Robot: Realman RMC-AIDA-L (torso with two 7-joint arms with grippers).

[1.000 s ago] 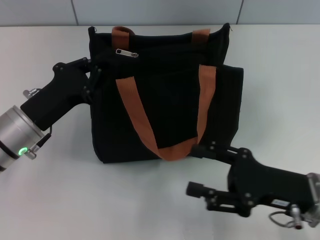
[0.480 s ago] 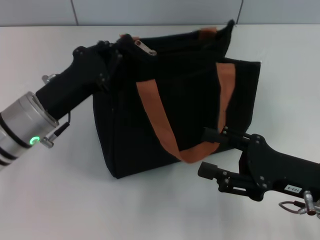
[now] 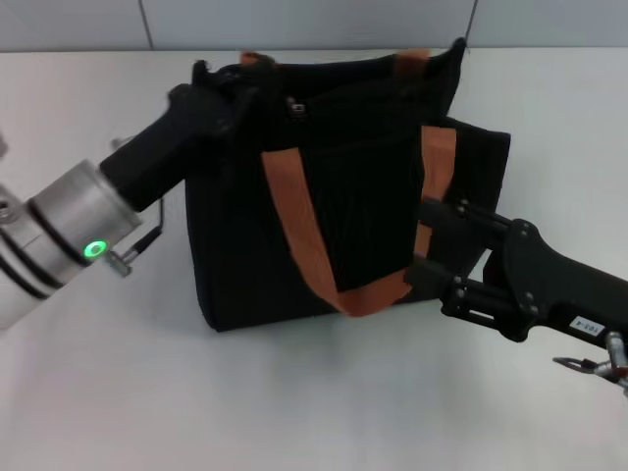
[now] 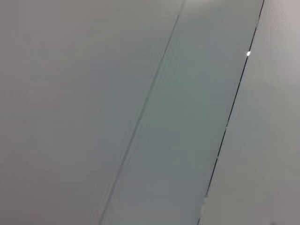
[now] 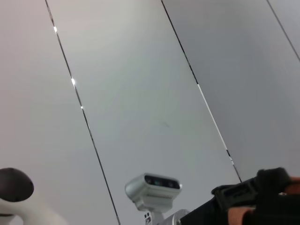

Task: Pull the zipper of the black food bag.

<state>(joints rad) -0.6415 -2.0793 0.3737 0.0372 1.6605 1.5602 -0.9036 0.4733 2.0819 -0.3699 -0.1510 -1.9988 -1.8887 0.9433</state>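
The black food bag (image 3: 353,186) stands upright mid-table in the head view, with orange-brown straps (image 3: 294,226) hanging down its front. My left gripper (image 3: 250,83) is at the bag's top left corner, on the top edge. A small silver glint of the zipper (image 3: 291,102) shows just beside its tip. My right gripper (image 3: 424,240) is open against the bag's lower right front, its jaws above and below the right strap end. The left wrist view shows only wall panels.
The white table (image 3: 294,392) runs around the bag, with a grey wall (image 3: 314,20) behind it. The right wrist view shows wall panels, a white camera head (image 5: 152,186) and a dark bit of bag with strap (image 5: 262,197).
My left gripper moved right along the bag's top edge, covering most of the zipper tab. My right gripper rose and moved up to the bag's front. The bag shifted slightly.
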